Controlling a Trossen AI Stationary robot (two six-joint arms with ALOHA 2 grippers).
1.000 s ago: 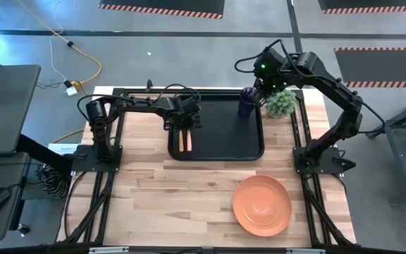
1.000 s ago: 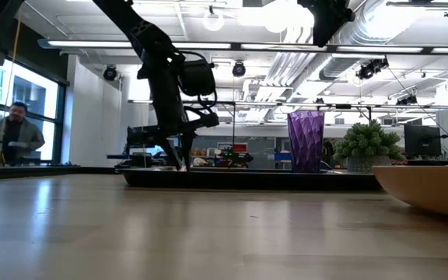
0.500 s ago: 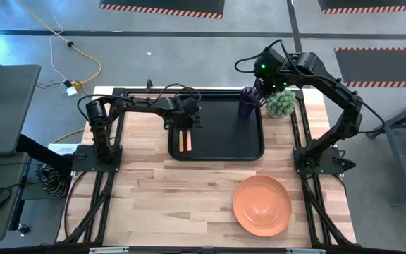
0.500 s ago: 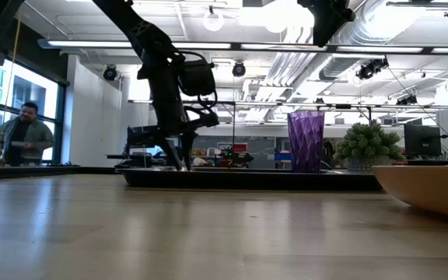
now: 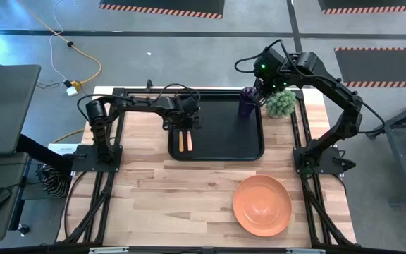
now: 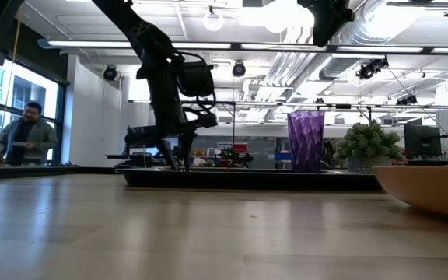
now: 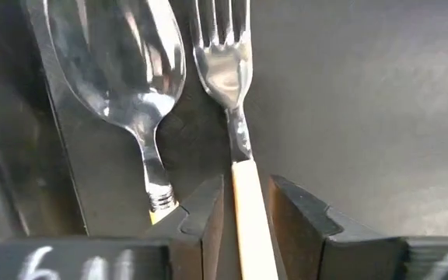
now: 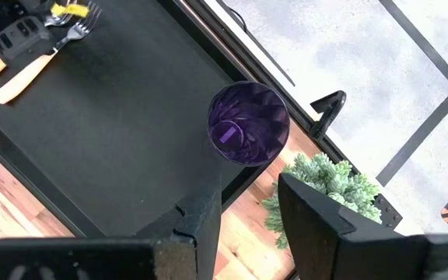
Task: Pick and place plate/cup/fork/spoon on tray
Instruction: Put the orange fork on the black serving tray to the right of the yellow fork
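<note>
Grey floor (image 5: 189,42) with striped mats (image 5: 162,7) and a yellow cable (image 5: 83,53); ceiling strip lights (image 6: 92,43), a tall window (image 6: 33,101), a person (image 6: 26,132) standing beside it.

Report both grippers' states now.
Left gripper: open, fingers astride the fork handle on the tray.
Right gripper: open, empty, above the cup.

You see a black tray (image 5: 224,144) carrying a fork (image 7: 236,140) and a spoon (image 7: 131,78), both silver at the head; between your left gripper (image 7: 243,225) fingers the fork handle shows pale cream (orange from above). Just beyond your right gripper (image 8: 247,206) the cup (image 8: 249,124) is dark purple with faceted walls, the plant (image 8: 325,194) beside it green. The plate (image 5: 261,205) is plain orange on light wood-grain table (image 5: 161,197)
</note>
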